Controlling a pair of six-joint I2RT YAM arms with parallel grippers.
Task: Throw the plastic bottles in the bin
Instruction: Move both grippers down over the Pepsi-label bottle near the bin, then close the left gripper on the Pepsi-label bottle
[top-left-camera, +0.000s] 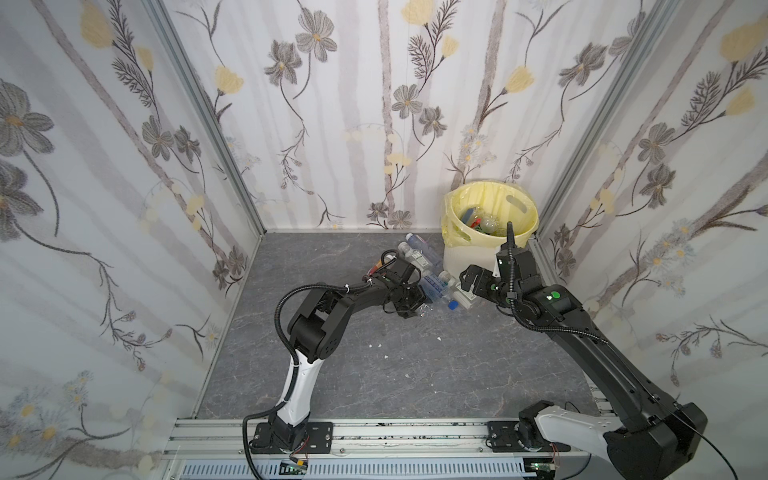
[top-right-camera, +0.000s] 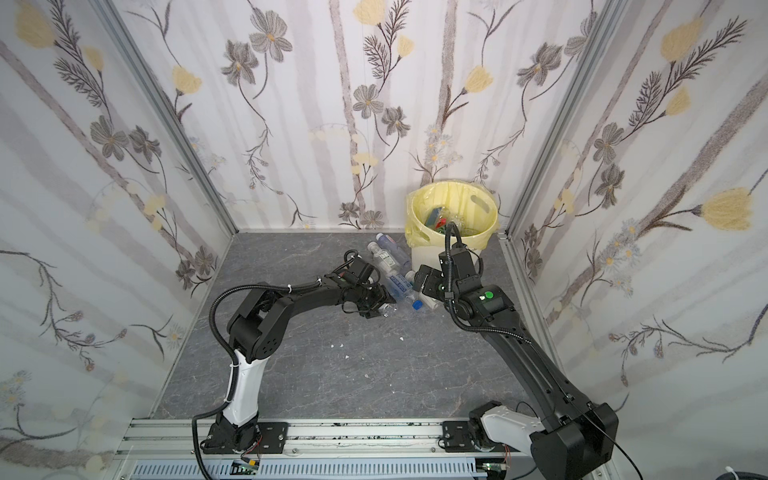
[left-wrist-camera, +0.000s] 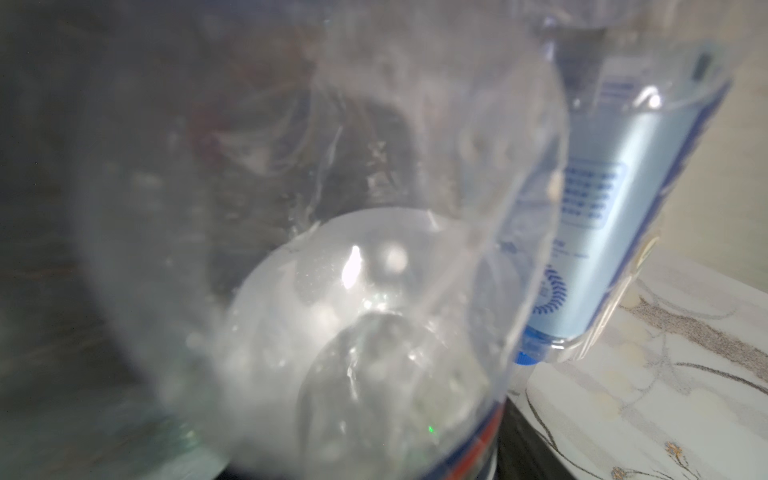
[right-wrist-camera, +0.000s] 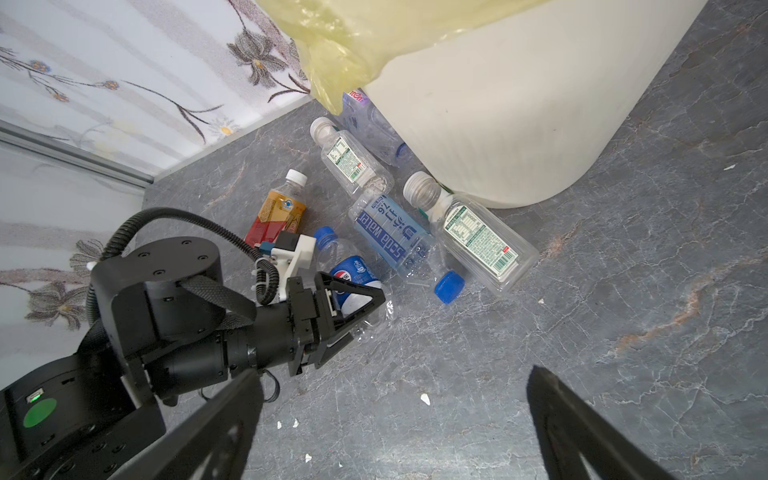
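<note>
While the left hand (right-wrist-camera: 363, 320) is clamping a Pepsi bottle (right-wrist-camera: 352, 268), the right hand (right-wrist-camera: 392, 372) is gaping. Carrying above the bin (right-wrist-camera: 498, 124) is probably coming next.

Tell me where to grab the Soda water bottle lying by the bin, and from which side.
Probably grip the Soda water bottle at the neck behind its blue cap, coming down from above. It lies flat with other bottles close along both flanks; the cap end points at open floor.
</note>
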